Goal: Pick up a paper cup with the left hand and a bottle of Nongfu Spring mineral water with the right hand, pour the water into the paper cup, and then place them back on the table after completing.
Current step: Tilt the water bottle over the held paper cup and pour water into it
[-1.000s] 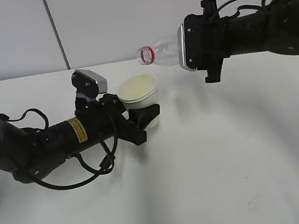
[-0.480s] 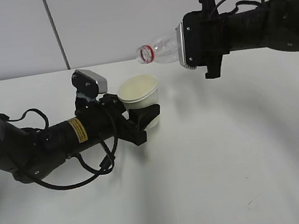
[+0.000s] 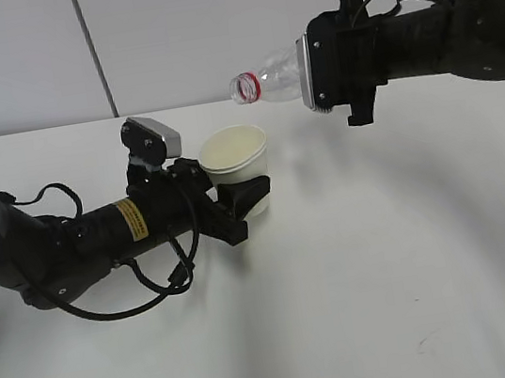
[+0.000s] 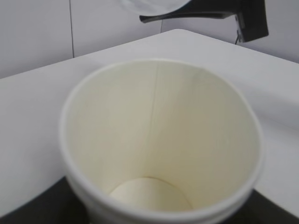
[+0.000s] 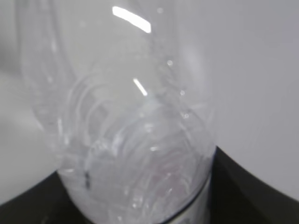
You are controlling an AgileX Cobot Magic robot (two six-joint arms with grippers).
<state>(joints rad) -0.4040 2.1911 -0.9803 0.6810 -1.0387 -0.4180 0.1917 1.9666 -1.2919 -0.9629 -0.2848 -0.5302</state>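
The paper cup (image 3: 237, 165) stands up straight on the white table (image 3: 386, 255), a bit left of the middle. It is cream inside and wide at the top. In the left wrist view the cup (image 4: 159, 140) fills most of the picture, and you can see right down to its round bottom. It looks dry in there, but clear water would be hard to spot.

The left hand (image 3: 239, 196) lies low along the table and comes in from the left side. Its black fingers are closed around the lower part of the cup, so it is holding the cup. A yellow sticker (image 3: 128, 220) sits on its arm, and black cables (image 3: 153, 285) loop beside it.

The bottle (image 3: 272, 80) is up in the air, above the cup and a little to the right. It is clear plastic and lies almost on its side. Its open mouth, with a red ring (image 3: 253, 86), points left toward the cup. The right hand (image 3: 333, 58) reaches in from the right and holds the bottle by its body. In the right wrist view the bottle (image 5: 135, 140) is close up and see-through, with black gripper parts at both bottom corners.
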